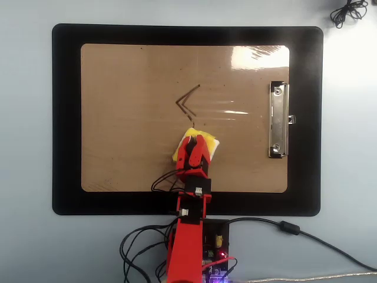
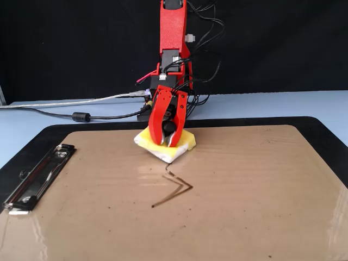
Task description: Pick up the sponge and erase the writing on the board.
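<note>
The yellow sponge (image 1: 208, 143) with whitish edges lies flat on the brown board (image 1: 129, 130), also seen in the fixed view (image 2: 185, 142). My red gripper (image 1: 195, 141) is shut on the sponge's black knob and presses it on the board, as the fixed view (image 2: 169, 140) shows. The writing (image 1: 187, 101) is a thin dark angled line just beyond the sponge; in the fixed view (image 2: 176, 190) its near end touches the sponge's front corner. Only one zigzag remains visible.
The board (image 2: 261, 190) lies on a larger black mat (image 1: 65, 118). Its silver clip (image 1: 278, 119) is at the right in the overhead view and at the left in the fixed view (image 2: 38, 176). Cables and a controller board (image 1: 215, 250) sit by my arm's base.
</note>
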